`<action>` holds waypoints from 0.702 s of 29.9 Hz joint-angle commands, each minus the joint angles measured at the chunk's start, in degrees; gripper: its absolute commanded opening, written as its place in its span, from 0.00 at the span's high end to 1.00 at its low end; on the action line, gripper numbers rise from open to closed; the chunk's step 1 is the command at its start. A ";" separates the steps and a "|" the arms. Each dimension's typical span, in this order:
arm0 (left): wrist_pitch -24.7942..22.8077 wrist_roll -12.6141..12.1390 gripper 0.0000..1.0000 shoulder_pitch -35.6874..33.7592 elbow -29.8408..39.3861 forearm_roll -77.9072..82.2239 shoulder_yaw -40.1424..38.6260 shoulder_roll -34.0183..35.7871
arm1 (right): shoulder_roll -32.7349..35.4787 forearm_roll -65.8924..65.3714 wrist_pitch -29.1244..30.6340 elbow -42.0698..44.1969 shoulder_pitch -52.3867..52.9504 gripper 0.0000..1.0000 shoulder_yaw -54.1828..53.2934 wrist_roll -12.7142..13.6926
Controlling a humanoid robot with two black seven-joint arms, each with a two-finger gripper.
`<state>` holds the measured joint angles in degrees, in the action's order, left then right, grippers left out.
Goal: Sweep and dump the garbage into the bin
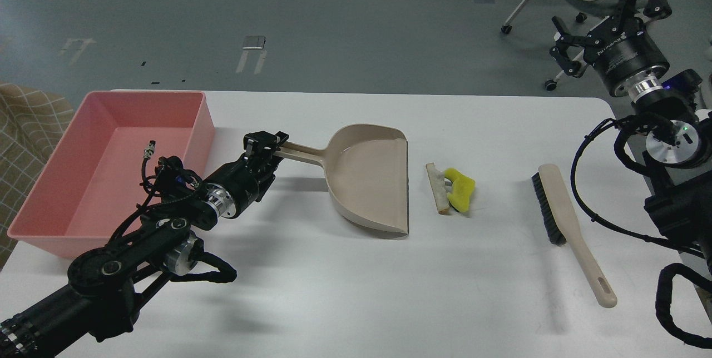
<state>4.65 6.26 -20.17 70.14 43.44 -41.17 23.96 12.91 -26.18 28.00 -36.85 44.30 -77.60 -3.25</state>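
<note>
On the white table (345, 286) the robot's left gripper (266, 144) has its two black fingers closed around the end of the handle of a beige plastic dustpan (367, 185), which lies flat with its wide open mouth facing right. Just beyond that mouth, a little apart from it, sit the two scraps of garbage touching one another: a pale beige bread-like wedge (438, 188) on the side nearer the dustpan, and a bright yellow curved chunk with a dark green edge (461, 188) against its right side. Further right lies a beige hand brush with dark bristles (567, 224), bristles toward the scraps, its long handle pointing toward the near edge of the table; nothing is touching it. The large shallow pink plastic tub (183, 124) stands at the table's far left, beside the left arm. The right gripper (603, 13) hangs raised off the table's far right corner, its fingers spread wide and holding nothing.
</note>
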 commanded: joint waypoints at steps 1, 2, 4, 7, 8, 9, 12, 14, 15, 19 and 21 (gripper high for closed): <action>-0.08 0.07 0.64 -0.04 0.00 -0.03 0.21 0.12 | 0.01 -0.01 0.00 0.02 0.00 0.00 0.00 0.00; -0.08 0.07 0.66 -0.04 0.00 0.06 0.21 0.12 | 0.01 -0.01 0.00 -0.06 0.00 0.00 0.00 0.00; -0.17 0.25 0.68 -0.04 0.00 0.24 0.30 0.12 | 0.01 -0.01 0.00 0.02 -0.09 0.00 0.00 0.00; -0.25 1.12 0.70 -0.04 0.08 0.24 0.48 0.21 | 0.01 -0.01 0.00 0.02 -0.18 0.00 0.00 0.00; -0.25 1.21 0.71 -0.13 0.17 0.32 0.48 0.21 | 0.01 -0.01 0.00 0.02 -0.26 0.00 0.00 0.00; -0.25 1.22 0.71 -0.13 0.09 0.33 0.48 0.21 | 0.01 -0.01 0.00 -0.06 -0.26 0.00 0.00 0.00; -0.34 1.22 0.71 -0.13 0.26 0.33 0.48 0.21 | 0.01 -0.01 0.00 -0.06 -0.35 0.00 0.00 0.00; -0.43 1.22 0.73 -0.13 0.61 0.41 0.48 0.38 | 0.01 -0.01 0.00 -0.06 -0.35 0.00 0.00 0.00; -0.52 1.22 0.73 -0.04 0.70 0.33 0.48 0.47 | 0.01 -0.01 0.00 -0.06 -0.35 0.00 -0.09 0.00; -0.69 1.30 0.75 -0.22 0.79 0.85 0.48 0.91 | 0.01 -0.01 0.00 -0.06 -0.35 0.00 0.00 0.00; -0.87 1.74 0.76 -0.22 1.05 1.29 0.39 1.09 | 0.01 -0.01 0.00 -0.06 -0.35 0.00 -0.09 0.00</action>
<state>4.00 7.53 -20.34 70.87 44.17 -40.69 24.79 12.92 -26.19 28.00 -36.92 43.92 -77.66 -3.25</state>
